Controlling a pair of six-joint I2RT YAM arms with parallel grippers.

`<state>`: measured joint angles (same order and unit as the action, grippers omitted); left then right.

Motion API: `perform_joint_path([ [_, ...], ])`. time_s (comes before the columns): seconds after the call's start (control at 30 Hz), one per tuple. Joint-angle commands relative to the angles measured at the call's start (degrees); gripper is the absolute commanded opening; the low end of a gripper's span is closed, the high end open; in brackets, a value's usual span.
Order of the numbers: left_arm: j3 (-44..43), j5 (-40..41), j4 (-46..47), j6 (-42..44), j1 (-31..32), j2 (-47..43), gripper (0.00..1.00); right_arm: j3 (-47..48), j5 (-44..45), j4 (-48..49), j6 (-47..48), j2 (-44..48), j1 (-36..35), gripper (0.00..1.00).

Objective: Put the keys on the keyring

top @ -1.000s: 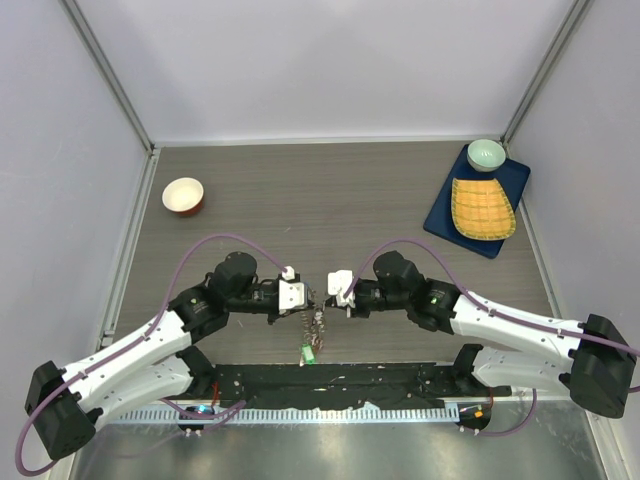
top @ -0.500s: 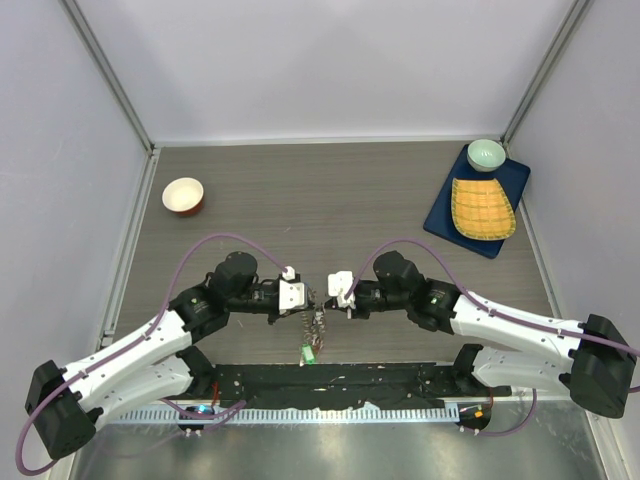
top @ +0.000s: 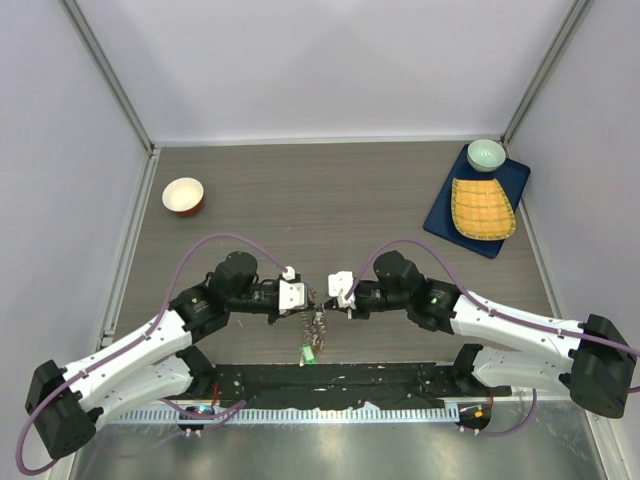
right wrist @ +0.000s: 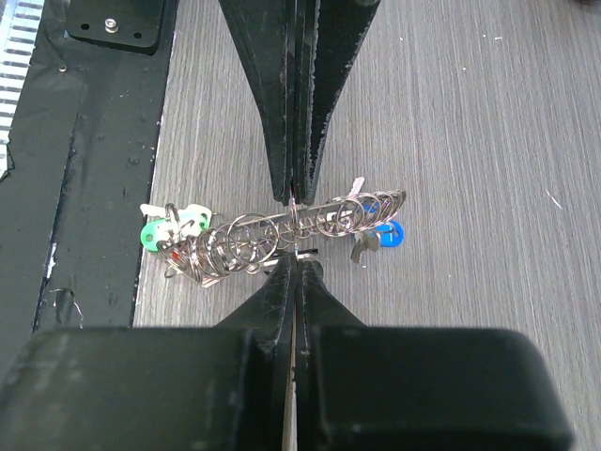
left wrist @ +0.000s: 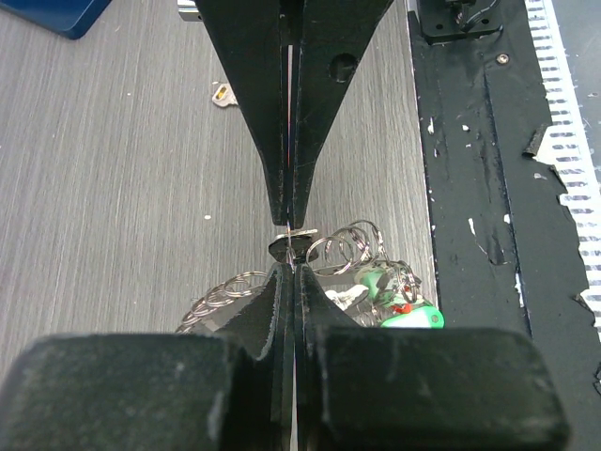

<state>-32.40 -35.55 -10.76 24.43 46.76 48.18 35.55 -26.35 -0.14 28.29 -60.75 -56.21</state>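
The keyring [top: 318, 320] hangs between my two grippers near the table's front middle, crowded with small rings and silver keys. In the right wrist view it [right wrist: 282, 225] runs edge-on across the frame, with a green tag [right wrist: 153, 235] at its left and a blue tag [right wrist: 388, 233] at its right. My left gripper [top: 306, 296] is shut and pinches the keyring at its tip [left wrist: 289, 263]. My right gripper [top: 334, 293] is shut on a thin silver key [right wrist: 306, 252], held against the ring tip to tip with the left gripper. A yellow-tagged key [left wrist: 223, 94] lies loose on the table.
A red-and-white bowl [top: 183, 195] stands at the back left. A blue tray [top: 448, 215] at the back right holds a yellow bamboo dish [top: 481, 208] and a pale green bowl [top: 486, 154]. A black mat [top: 400, 385] runs along the near edge.
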Motion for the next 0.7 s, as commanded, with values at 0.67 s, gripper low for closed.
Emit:
perform_joint_path([
  [0.67, -1.61, -2.16, 3.56, -2.36, 0.17, 2.09, 0.00, 1.89, -3.01, 4.71, -0.43, 0.72, -1.80, 0.01],
])
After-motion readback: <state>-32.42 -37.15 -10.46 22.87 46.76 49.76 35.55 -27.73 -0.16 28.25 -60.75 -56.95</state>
